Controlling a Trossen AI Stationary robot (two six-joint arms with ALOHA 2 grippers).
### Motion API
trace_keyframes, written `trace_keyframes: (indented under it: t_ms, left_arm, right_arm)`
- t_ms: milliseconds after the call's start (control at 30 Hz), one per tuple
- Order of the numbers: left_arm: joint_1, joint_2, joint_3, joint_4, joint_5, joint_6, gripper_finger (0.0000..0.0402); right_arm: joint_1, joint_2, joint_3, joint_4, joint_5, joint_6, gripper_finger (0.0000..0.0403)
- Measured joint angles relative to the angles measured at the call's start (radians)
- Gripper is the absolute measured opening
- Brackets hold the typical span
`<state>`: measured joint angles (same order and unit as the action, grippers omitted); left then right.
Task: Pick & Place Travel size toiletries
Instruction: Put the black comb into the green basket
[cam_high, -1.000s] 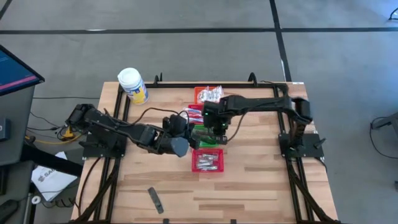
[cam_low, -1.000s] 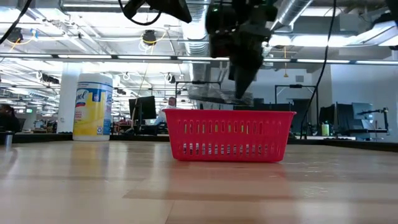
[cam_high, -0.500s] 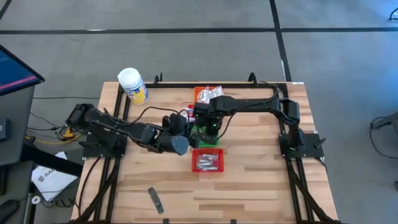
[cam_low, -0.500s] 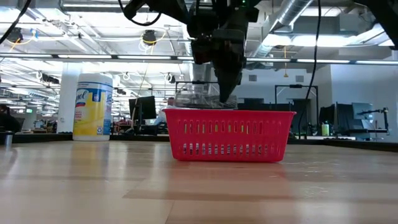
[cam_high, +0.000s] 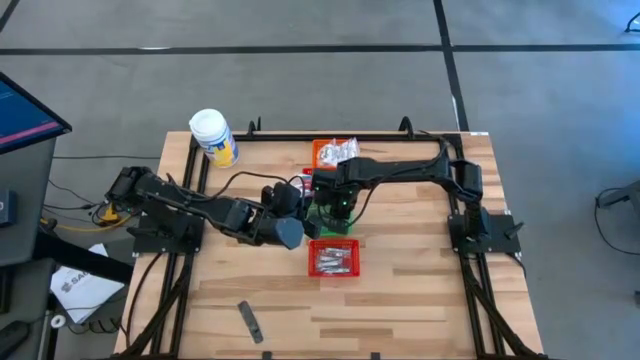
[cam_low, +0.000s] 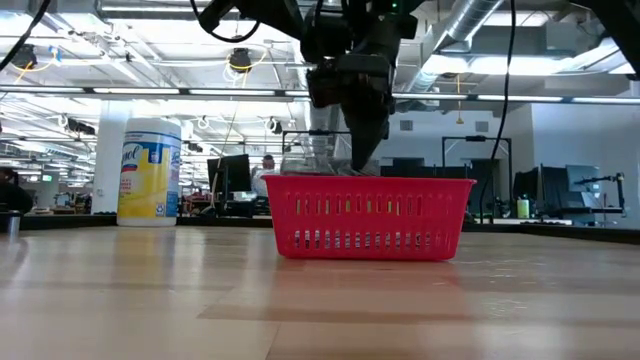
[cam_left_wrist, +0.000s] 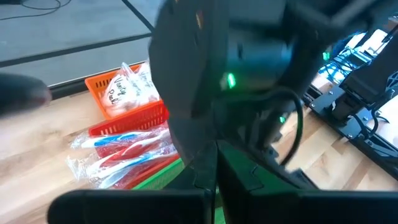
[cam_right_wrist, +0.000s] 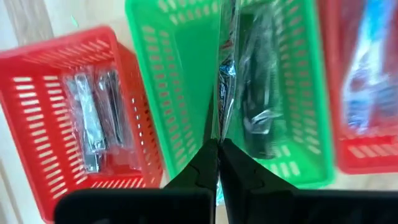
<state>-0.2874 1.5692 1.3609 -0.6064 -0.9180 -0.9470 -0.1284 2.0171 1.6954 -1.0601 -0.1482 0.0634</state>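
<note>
My right gripper (cam_right_wrist: 217, 148) points down over the green basket (cam_right_wrist: 180, 106) and is shut on a clear packet with a dark strip inside (cam_right_wrist: 252, 99); the low view shows the same packet (cam_low: 312, 155) behind the red basket's rim. The red basket (cam_high: 333, 258) toward the table's near edge holds silvery items (cam_right_wrist: 93, 121). Packed toothbrushes (cam_left_wrist: 124, 155) lie in another red basket, and white sachets (cam_left_wrist: 127, 93) in the orange basket (cam_high: 335, 152). My left gripper (cam_high: 287, 233) is shut and hovers left of the baskets, touching nothing. My right gripper pinches the clear packet by an edge (cam_right_wrist: 219, 132) between its two fingertips, coming from above and pointing down. The packet hangs below the fingers over the green basket. In the low view the red basket's rim hides its lower end.
A large white jar with a yellow label (cam_high: 213, 137) stands at the table's far left. A dark strip (cam_high: 250, 322) lies loose near the table's near edge. Bare wooden tabletop (cam_high: 420, 290) stretches in front and to the right of the baskets.
My right gripper has gone toward the table's left edge and slightly down with the clear packet, rolling a little about its pointing line. It now hangs over the green basket, and the packet has sunk to the red basket's rim in the low view.
</note>
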Motion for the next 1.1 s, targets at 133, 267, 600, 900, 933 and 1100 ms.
trace_keyframes:
  t_ms: [133,267,600,900,933,1100]
  left_arm:
    - [0.000,0.000,0.000,0.000,0.000,0.000,0.0002]
    - [0.000,0.000,0.000,0.000,0.000,0.000,0.0002]
    - [0.000,0.000,0.000,0.002,0.000,-0.003,0.0002]
    - [0.000,0.000,0.000,0.003,-0.001,-0.003,0.0002]
    - [0.000,0.000,0.000,0.003,0.000,-0.003,0.0002]
    - [0.000,0.000,0.000,0.003,-0.001,-0.003,0.0002]
  right_arm:
    - [0.016,0.000,-0.054,0.028,0.000,0.016,0.0000]
    - [0.023,0.001,-0.063,0.055,0.000,0.024,0.0000]
    - [0.022,0.000,-0.111,0.091,0.009,0.043,0.0000]
    - [0.022,0.000,-0.136,0.114,0.015,0.052,0.0000]
    - [0.022,0.000,-0.136,0.115,0.016,0.048,0.0000]
    - [0.022,0.000,-0.136,0.132,0.018,0.045,0.0000]
